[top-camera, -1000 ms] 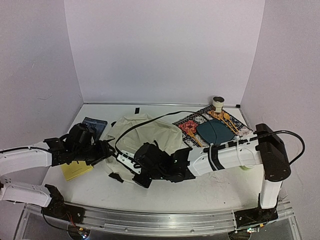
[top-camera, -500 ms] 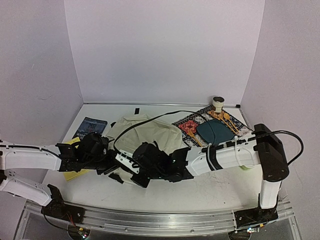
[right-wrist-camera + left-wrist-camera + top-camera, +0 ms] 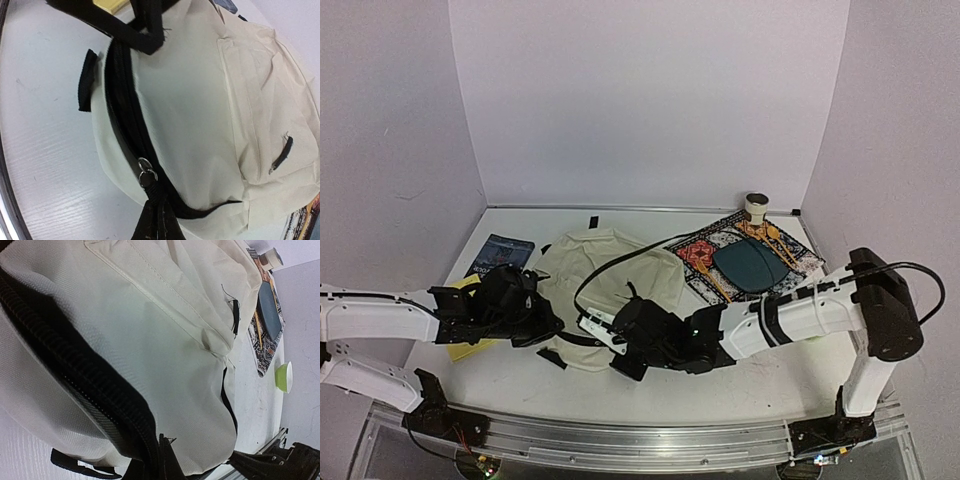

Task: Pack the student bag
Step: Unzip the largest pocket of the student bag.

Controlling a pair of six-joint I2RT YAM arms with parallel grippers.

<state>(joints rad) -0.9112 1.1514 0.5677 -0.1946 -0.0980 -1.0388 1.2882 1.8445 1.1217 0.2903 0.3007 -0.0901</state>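
Student bag (image 3: 610, 272) lies flat mid-table, patterned mat (image 3: 695, 255) at its 2 o'clock. Left gripper (image 3: 548, 326) clamped tight on bag's black zipper edge, 8 o'clock side. Right gripper (image 3: 620, 346) pinched closed on zipper pull (image 3: 146, 172), 6 o'clock side.

Patterned mat (image 3: 698, 256) lay at right rear of tabletop (image 3: 770, 385), dark teal pouch (image 3: 750, 265) on it. Cup stood at mat's rear corner. Blue book (image 3: 500, 255) at left; yellow pad (image 3: 468, 350) nearer, partly hidden. Green cup (image 3: 283, 377) near mat's edge. Black strip (image 3: 591, 220) at rear.
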